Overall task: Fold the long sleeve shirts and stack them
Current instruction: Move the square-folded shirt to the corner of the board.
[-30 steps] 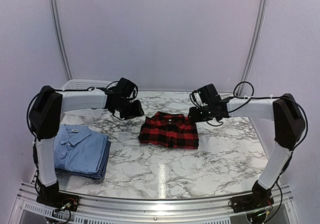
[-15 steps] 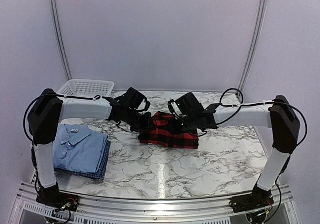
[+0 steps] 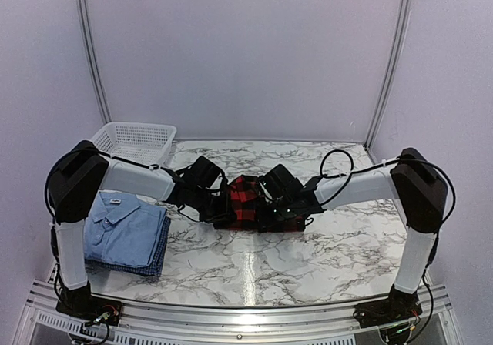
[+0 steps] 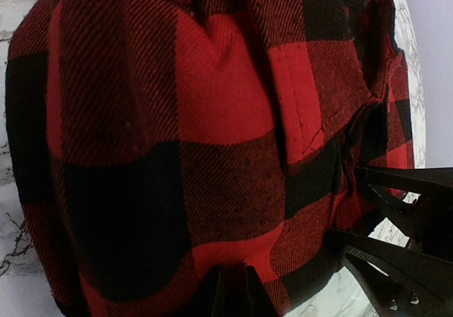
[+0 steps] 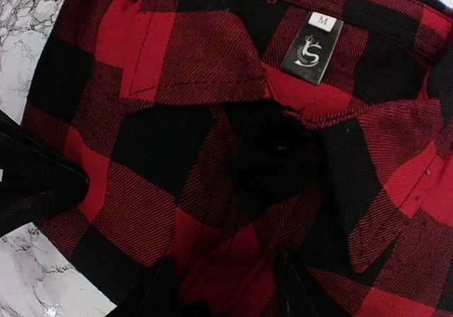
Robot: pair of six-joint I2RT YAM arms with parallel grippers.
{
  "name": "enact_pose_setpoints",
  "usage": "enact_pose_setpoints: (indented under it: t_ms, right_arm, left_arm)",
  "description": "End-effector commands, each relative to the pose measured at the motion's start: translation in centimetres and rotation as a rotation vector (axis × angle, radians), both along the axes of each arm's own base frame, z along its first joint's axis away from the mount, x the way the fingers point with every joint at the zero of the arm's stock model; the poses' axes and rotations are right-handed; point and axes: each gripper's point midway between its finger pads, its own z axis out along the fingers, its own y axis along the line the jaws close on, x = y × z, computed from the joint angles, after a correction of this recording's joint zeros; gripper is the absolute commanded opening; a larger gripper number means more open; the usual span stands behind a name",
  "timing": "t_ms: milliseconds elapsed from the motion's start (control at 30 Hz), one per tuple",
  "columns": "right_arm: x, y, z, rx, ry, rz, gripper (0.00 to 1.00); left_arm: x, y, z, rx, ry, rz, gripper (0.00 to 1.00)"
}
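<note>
1. I see the plaid shirt (image 3: 245,202) lying in a folded bundle on the marble table (image 3: 331,252), right of the white mesh basket (image 3: 135,139) and closer to the arm bases than it.
2. My left gripper (image 4: 232,292) is down on the shirt's basket-facing side. Its wrist camera shows only dark tips at the frame's bottom edge against the cloth, and it is closed, but I cannot tell whether it is gripping.
3. My right gripper (image 5: 226,289) is on the shirt's side away from the basket. Its fingers (image 5: 159,292) are spread, with plaid cloth between them.
4. The right wrist view shows the collar and a black neck label (image 5: 311,48) marked M.
5. The light blue shirt (image 3: 115,223) lies folded just in front of the basket, on top of the blue checked shirt (image 3: 158,259).
</note>
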Motion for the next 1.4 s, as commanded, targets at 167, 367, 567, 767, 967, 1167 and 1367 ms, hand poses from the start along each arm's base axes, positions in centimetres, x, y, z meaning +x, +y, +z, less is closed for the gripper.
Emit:
enact_pose_setpoints:
  t_ms: [167, 367, 567, 767, 967, 1167, 1367]
  right_arm:
    - [0.2, -1.4, 3.2, 0.002, -0.058, -0.066, 0.6]
    - [1.7, 1.4, 6.9, 0.125, -0.102, -0.04, 0.65]
    - [3.0, 5.9, 7.9, 0.226, -0.1, 0.051, 0.7]
    - [2.9, 12.4, 8.7, 0.443, -0.047, 0.222, 0.75]
    - [5.0, 15.2, 7.9, 0.592, -0.012, 0.274, 0.77]
    - [7.3, 15.7, 6.0, 0.688, 0.05, 0.269, 0.78]
    - [6.8, 15.4, 4.4, 0.676, 0.08, 0.25, 0.79]
  left_arm:
    - [0.4, 2.4, 3.0, 0.021, -0.046, 0.051, 0.15]
    - [1.6, 5.1, 5.7, 0.027, -0.109, 0.101, 0.25]
    - [3.0, 9.0, 8.9, 0.04, -0.199, 0.187, 0.49]
    - [3.5, 13.0, 10.2, 0.072, -0.232, 0.25, 0.54]
    - [3.1, 14.9, 10.5, 0.08, -0.239, 0.271, 0.58]
    - [2.8, 16.2, 10.4, 0.079, -0.233, 0.29, 0.58]
    - [3.0, 17.3, 11.2, 0.077, -0.246, 0.312, 0.58]
